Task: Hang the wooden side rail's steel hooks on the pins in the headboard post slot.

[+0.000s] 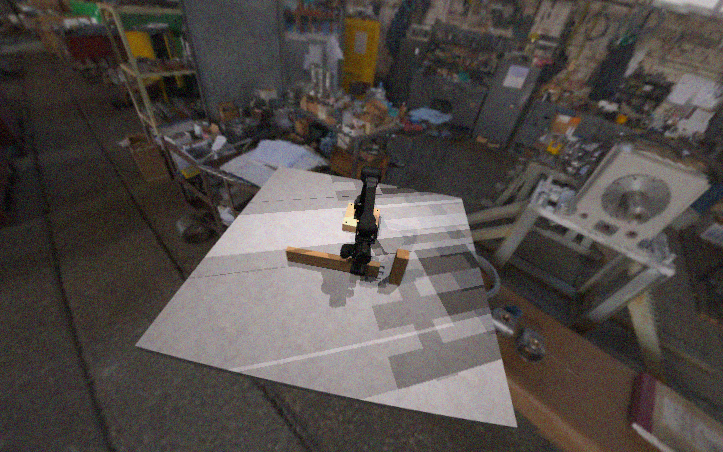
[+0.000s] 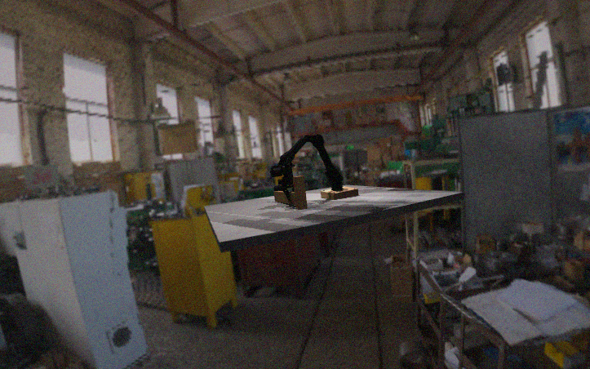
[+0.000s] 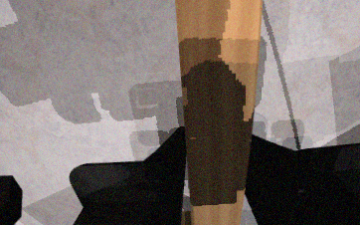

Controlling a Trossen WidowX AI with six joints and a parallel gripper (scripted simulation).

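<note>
While the tool point(image 1: 361, 268) clamps the side rail point(image 1: 319, 258), its end sits near the post point(image 1: 398, 266).

A big, dim workshop with brick walls point(image 2: 36, 50) and tall bright windows point(image 2: 84, 107). Yellow cabinets point(image 2: 192, 265) stand beside the grey desk point(image 2: 260, 226). The floor point(image 2: 334, 321) is dark.

Three cams: high overview, far floor-level, wrist close-up.
Top looks steeply down on the grey patterned bench point(image 1: 296, 336) from a distance; exterior sits low and far across the hall, facing the bench edge point(image 2: 260, 237); wrist looks straight down, very near. All share the bench surface.
</note>
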